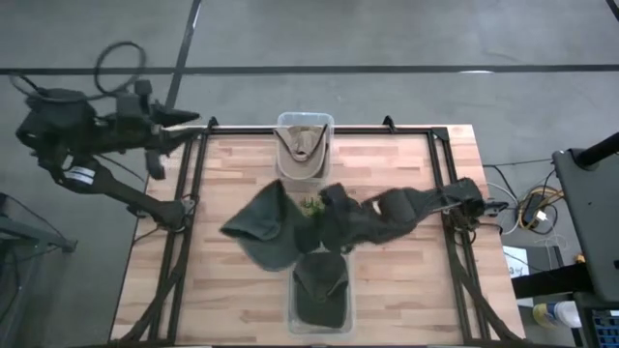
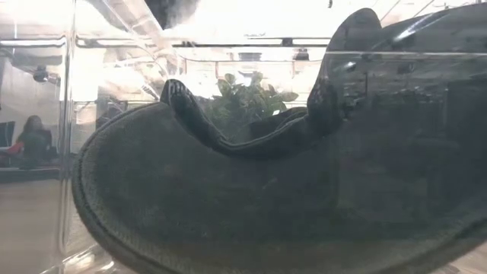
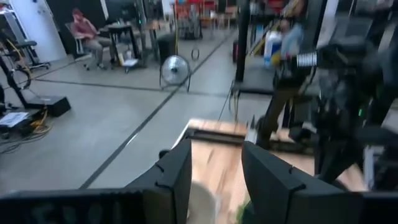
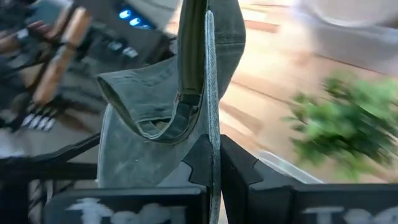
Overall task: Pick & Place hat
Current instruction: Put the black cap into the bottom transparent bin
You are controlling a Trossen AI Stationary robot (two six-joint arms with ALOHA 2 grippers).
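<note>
A dark green hat (image 1: pixel 266 224) shows at the table's middle in the high view, and my right gripper (image 1: pixel 327 200) is shut on it, reaching in from the table's right. The right wrist view shows the same hat (image 4: pixel 155 112) with its back opening and strap. A second dark green hat (image 1: pixel 320 288) lies in a clear bin at the near edge and fills the low view (image 2: pixel 251 198). A tan hat (image 1: pixel 303 145) lies in a clear bin at the far edge. My left gripper (image 3: pixel 214 180) is open and waits beyond the table's far left corner (image 1: pixel 160 130). My right gripper pinches a thin edge of the dark green hat (image 4: pixel 212 134) between its two fingers (image 4: pixel 239 165), and that edge shows edge-on. The fingers come from the table's right. The hat's body spreads away from them toward the table's left; whether it touches the table, I cannot tell.
A small green plant (image 1: pixel 311 205) stands at the table's middle, close by the right gripper, and shows in the right wrist view (image 4: pixel 336 118). The far bin (image 1: pixel 332 121) and near bin (image 1: pixel 292 314) sit on the table's centre line. Bare wood lies left and right.
</note>
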